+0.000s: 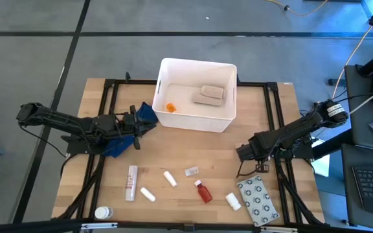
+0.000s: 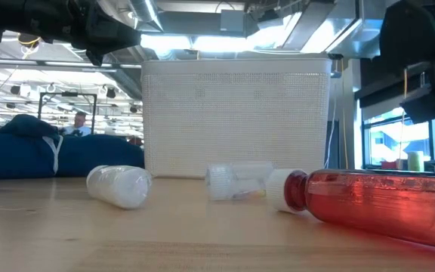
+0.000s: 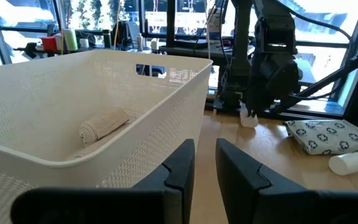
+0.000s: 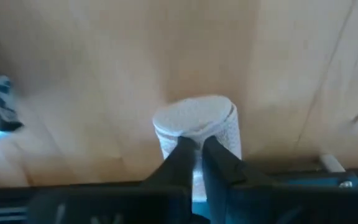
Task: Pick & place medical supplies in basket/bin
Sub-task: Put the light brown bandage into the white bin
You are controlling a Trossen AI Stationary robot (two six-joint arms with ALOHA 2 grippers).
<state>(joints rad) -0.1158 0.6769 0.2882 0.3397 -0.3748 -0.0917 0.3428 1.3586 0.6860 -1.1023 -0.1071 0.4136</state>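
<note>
Near edge of the bench (image 1: 173, 162): loose supplies, among them a red bottle (image 1: 203, 192) and a patterned packet (image 1: 258, 200). Mid-bench, right: right gripper (image 4: 194, 144) pinched shut on the rim of a white gauze roll (image 4: 197, 124) just above the wood. Left gripper (image 3: 204, 163), narrow and empty, waits beside the basket (image 1: 228, 97), which holds a beige roll (image 1: 209, 95). Best practice: lift straight, check the thin pinch holds, clear the tall wall before releasing
</note>
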